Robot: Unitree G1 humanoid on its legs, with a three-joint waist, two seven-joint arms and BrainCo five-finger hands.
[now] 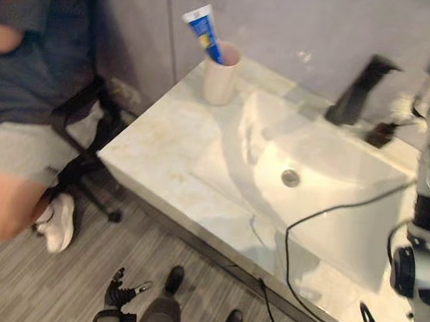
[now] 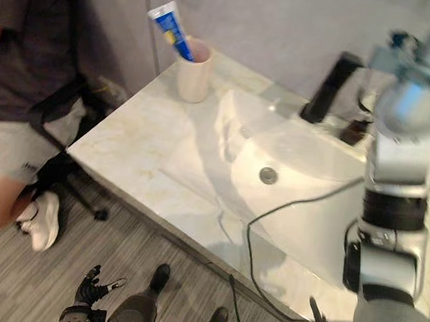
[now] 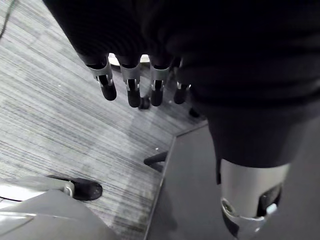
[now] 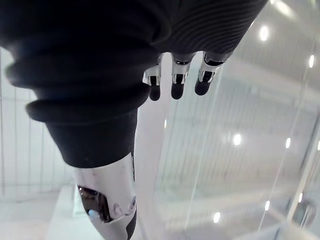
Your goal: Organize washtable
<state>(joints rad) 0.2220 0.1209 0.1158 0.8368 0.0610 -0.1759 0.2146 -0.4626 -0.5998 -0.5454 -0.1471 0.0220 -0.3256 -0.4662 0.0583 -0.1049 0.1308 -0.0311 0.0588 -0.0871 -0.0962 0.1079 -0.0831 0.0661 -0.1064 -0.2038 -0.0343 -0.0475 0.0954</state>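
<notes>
Glossy, marble-veined table (image 1: 163, 148) with a smooth white sink (image 1: 278, 137); matt black tap (image 1: 357, 95); matt plastic-looking cup (image 1: 220, 82); streaky grey wood-grain floor (image 1: 5, 278).

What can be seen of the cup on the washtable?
The cup is a plain pale pink tumbler without handle, plastic by its look. It stands upright on the pale marbled countertop at its back corner, near the wall, left of the basin. A blue and white toothpaste tube stands in it, leaning left, flat end up. Nothing else touches it.
</notes>
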